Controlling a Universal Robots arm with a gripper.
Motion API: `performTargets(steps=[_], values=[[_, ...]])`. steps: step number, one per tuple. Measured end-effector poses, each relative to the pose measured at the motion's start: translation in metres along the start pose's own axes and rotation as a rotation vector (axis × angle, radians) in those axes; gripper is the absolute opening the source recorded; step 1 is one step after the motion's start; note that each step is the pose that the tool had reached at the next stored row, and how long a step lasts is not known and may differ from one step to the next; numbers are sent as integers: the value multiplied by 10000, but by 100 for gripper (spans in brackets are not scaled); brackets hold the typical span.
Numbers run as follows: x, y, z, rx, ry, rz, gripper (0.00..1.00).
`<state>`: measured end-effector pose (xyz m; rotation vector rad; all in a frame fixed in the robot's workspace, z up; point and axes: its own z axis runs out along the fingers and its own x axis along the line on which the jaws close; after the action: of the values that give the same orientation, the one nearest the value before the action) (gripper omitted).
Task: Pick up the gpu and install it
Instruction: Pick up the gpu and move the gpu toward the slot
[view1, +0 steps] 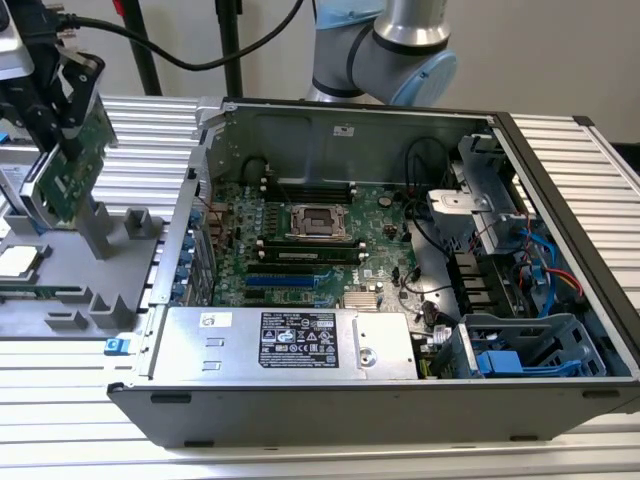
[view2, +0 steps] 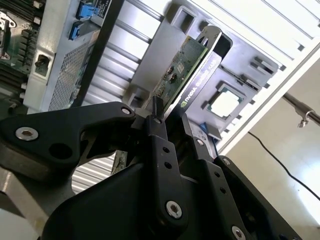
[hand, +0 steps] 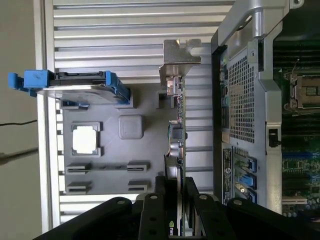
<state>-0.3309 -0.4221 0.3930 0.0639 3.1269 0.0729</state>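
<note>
The gpu is a green card held tilted over the grey parts tray at the exterior view's left, outside the computer case. My gripper is shut on its upper edge. In the second wrist view the black fingers clamp the gpu from both sides, and my gripper has the green face and black shroud between its pads. In the first wrist view the gpu is seen edge-on, its silver bracket at the end far from my gripper.
The open computer case lies at the exterior view's right with the motherboard inside and a silver power supply along its near side. On the tray sit a processor chip and a hard drive with blue rails.
</note>
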Motion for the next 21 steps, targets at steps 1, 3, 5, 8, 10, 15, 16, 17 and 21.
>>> performTargets(steps=[1, 3, 5, 8, 10, 15, 16, 17, 21], values=[[0, 0, -8, 0, 0, 0, 0], [-1, 1, -26, 0, 0, 0, 0], [-1, 2, -43, -1, -1, 0, 0], [-1, 3, -68, 0, 0, 0, 0], [-1, 4, -82, -1, -1, 0, 0], [-1, 6, -120, 0, 0, 0, 0], [-1, 6, -127, 0, 0, 0, 0], [-2, 6, -135, 0, 0, 0, 0], [-2, 8, -165, 0, 0, 0, 0]])
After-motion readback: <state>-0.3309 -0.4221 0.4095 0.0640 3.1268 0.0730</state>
